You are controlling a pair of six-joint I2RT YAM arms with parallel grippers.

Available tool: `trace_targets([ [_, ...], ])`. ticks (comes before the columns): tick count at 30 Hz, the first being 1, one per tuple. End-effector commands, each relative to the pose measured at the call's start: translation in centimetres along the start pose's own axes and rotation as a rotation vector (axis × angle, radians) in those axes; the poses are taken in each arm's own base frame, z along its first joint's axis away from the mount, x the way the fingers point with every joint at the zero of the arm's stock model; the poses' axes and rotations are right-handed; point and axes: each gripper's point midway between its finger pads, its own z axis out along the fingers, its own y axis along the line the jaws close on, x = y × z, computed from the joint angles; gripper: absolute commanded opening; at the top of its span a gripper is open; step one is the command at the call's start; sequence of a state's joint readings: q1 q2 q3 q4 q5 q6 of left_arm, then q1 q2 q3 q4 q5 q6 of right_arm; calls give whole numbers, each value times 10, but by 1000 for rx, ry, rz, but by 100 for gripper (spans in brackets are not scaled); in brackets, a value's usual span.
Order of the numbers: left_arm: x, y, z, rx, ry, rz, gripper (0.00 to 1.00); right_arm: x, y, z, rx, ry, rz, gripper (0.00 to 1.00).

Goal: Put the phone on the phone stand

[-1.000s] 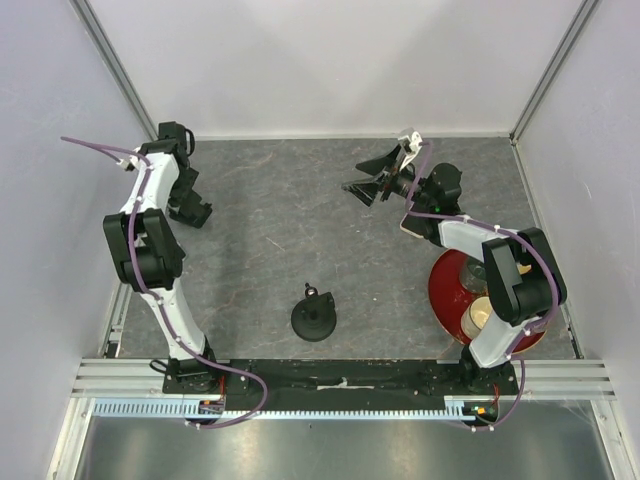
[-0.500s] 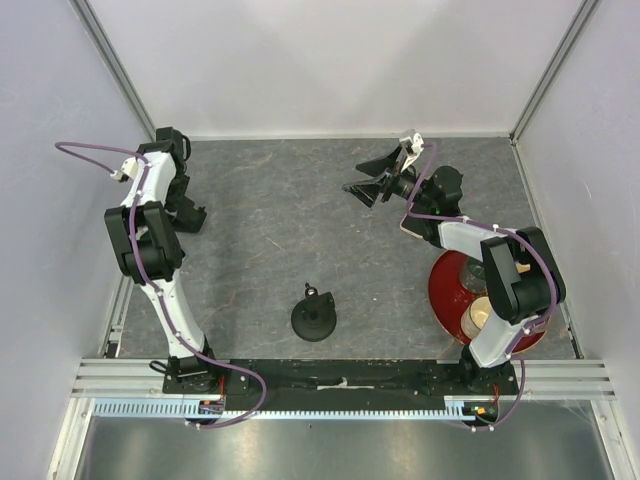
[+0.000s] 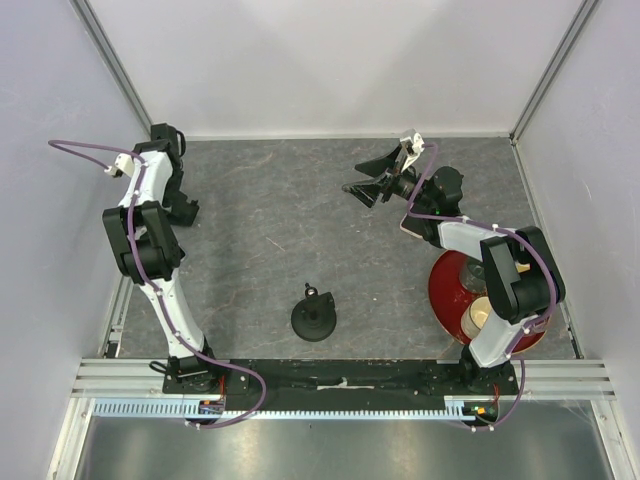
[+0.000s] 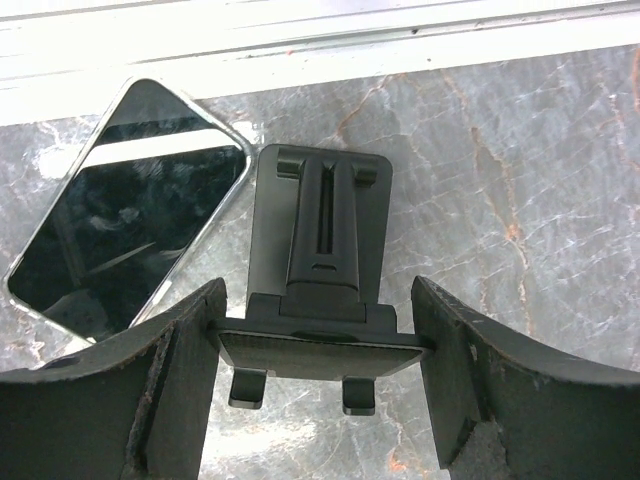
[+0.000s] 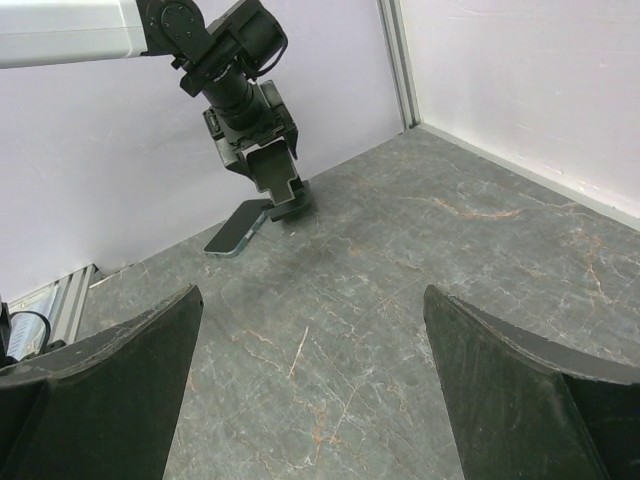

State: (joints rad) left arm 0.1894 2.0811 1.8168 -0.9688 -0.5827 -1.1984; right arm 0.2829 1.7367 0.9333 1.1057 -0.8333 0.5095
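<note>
The phone (image 4: 130, 235) lies flat, screen up, by the back-left wall, its pale rim showing. Right beside it is the black phone stand (image 4: 322, 250), and my left gripper (image 4: 318, 300) is shut on the stand's upper plate, a finger pressed on each side edge. In the right wrist view the left gripper (image 5: 262, 150) holds the phone stand (image 5: 288, 198) low over the table, with the phone (image 5: 232, 233) just in front of it. In the top view the left gripper (image 3: 182, 207) is in the far-left corner and hides the phone. My right gripper (image 3: 368, 178) hangs open and empty at the back right.
A black round base with a small ring (image 3: 313, 318) sits at the middle near the front. A red plate (image 3: 447, 292) with jars lies under the right arm. White walls close in the left, back and right sides.
The left arm has shifted a little left and back toward the wall, still gripping the stand. The right arm has hardly moved.
</note>
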Motion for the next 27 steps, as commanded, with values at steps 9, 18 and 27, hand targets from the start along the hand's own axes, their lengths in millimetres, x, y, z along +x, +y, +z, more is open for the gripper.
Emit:
trace_targets([
  [9, -8, -18, 10, 33, -41, -20, 58, -8, 6, -1, -42, -34, -37, 98],
  [18, -9, -18, -6, 78, -6, 18, 92, -8, 8, -2, -55, -40, -31, 97],
  [27, -33, 23, -52, 149, -63, 270, 95, -9, 9, -2, -58, -39, -33, 97],
])
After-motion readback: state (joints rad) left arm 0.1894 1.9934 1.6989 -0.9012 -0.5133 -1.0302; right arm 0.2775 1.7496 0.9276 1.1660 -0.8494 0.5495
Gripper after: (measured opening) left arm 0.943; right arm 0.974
